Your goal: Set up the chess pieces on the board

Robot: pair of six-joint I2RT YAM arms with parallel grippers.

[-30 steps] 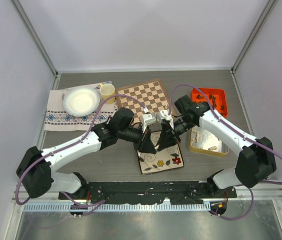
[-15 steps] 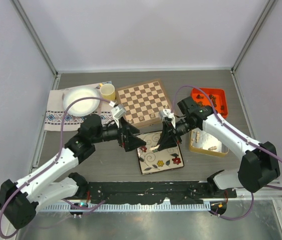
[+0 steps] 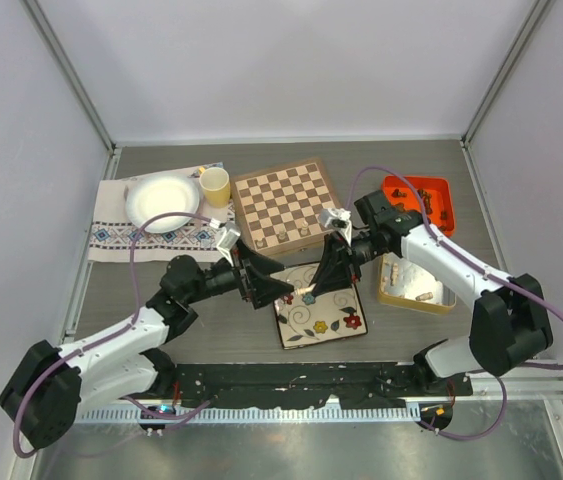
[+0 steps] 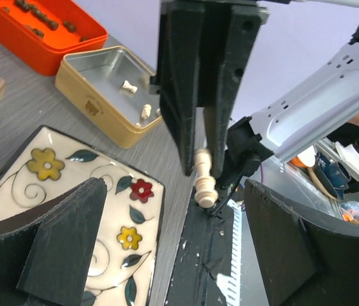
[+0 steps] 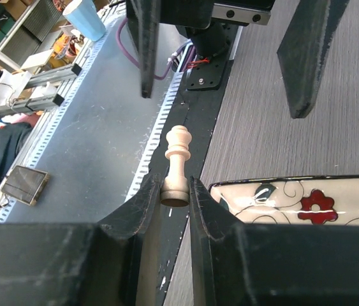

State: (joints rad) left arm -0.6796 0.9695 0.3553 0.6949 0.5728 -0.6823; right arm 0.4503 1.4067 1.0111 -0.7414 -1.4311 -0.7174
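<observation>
My right gripper (image 5: 175, 191) is shut on the base of a pale cream chess piece (image 5: 178, 159), which hangs in the air near the edge of the floral plate. The same piece (image 4: 203, 183) shows in the left wrist view, clamped between the right arm's black fingers (image 4: 182, 83). My left gripper (image 4: 185, 255) stands wide open, facing that piece from a short way off, with nothing between its fingers. From above, the left gripper (image 3: 273, 283) and the right gripper (image 3: 321, 283) face each other over the plate's far edge. The board (image 3: 284, 205) lies just beyond them.
A floral plate (image 3: 319, 312) lies under the grippers. A tan tin (image 3: 416, 287) with pale pieces and an orange tray (image 3: 419, 198) with dark pieces stand at the right. A white plate (image 3: 161, 200) and a yellow cup (image 3: 215, 185) rest on a patterned cloth (image 3: 121, 238) at the left.
My left gripper has opened and drawn back to the left, away from the right gripper. The right gripper keeps the pale piece and has barely moved.
</observation>
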